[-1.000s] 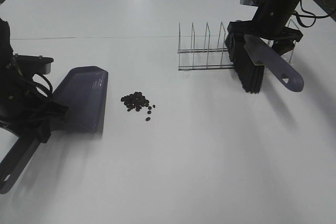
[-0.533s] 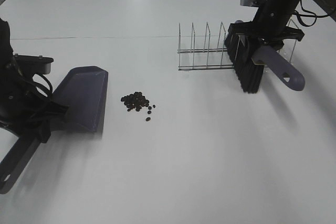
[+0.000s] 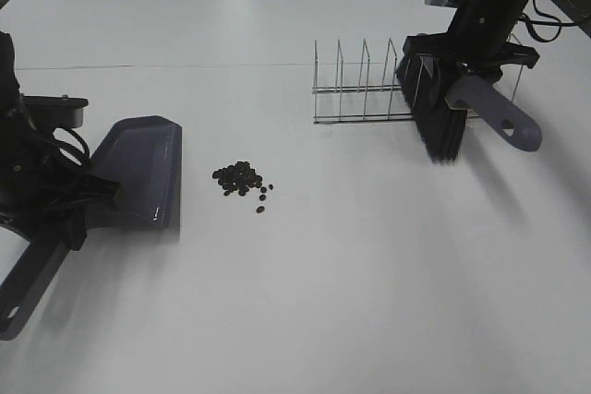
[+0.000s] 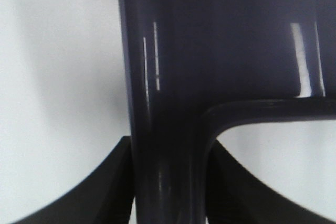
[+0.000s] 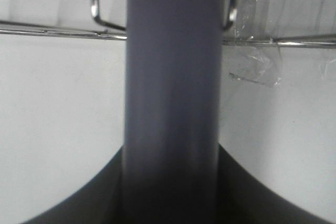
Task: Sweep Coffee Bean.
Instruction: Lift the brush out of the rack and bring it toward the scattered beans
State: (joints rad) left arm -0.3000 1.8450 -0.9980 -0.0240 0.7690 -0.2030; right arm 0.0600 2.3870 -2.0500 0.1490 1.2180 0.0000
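Observation:
The coffee beans lie in a small loose pile on the white table, left of centre. The purple dustpan rests just left of the pile with its open edge facing it and a small gap between. My left gripper is shut on the dustpan's handle, a finger on each side. My right gripper is shut on the purple brush handle at the back right. The brush's black bristles hang down in front of the wire rack's right end, far from the beans.
A wire rack with upright dividers stands at the back, right of centre; its wires and a bit of clear tape show behind the brush handle. The dustpan's long handle reaches toward the table's front left corner.
The brush has lifted a little and its handle has swung right and up by the rack. The dustpan has slid slightly left, away from the beans. The beans have not moved.

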